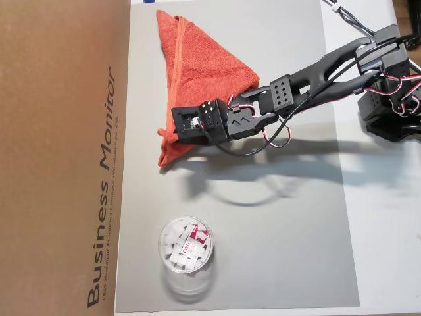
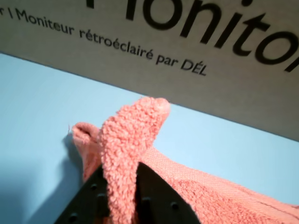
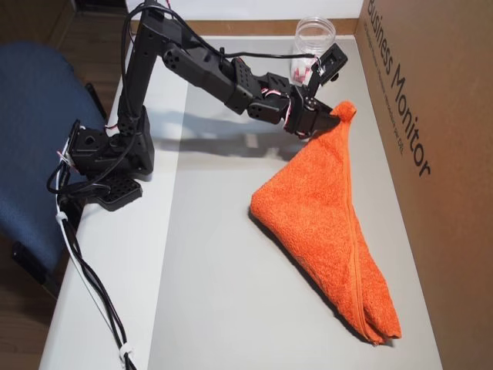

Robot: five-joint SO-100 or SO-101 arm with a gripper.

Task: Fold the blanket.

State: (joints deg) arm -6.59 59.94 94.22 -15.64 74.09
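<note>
In the wrist view the gripper (image 2: 122, 198) at bottom center is pinched tight on a fuzzy corner of the blanket (image 2: 133, 140). The rest of the blanket hangs down to the gray mat (image 3: 231, 293), w/ the cardboard box (image 2: 154, 51) behind, across the top.

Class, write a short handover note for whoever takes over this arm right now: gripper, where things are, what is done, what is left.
Gripper: shut on a corner of the blanket, lifted off the grey mat.
Blanket: doubled into a rough triangle, lying beside the cardboard box.
Plastic jar: apart from the blanket, untouched.
Done: one diagonal fold, roughly.
Left: lay the held corner down, release, probably tidy the edges.
</note>
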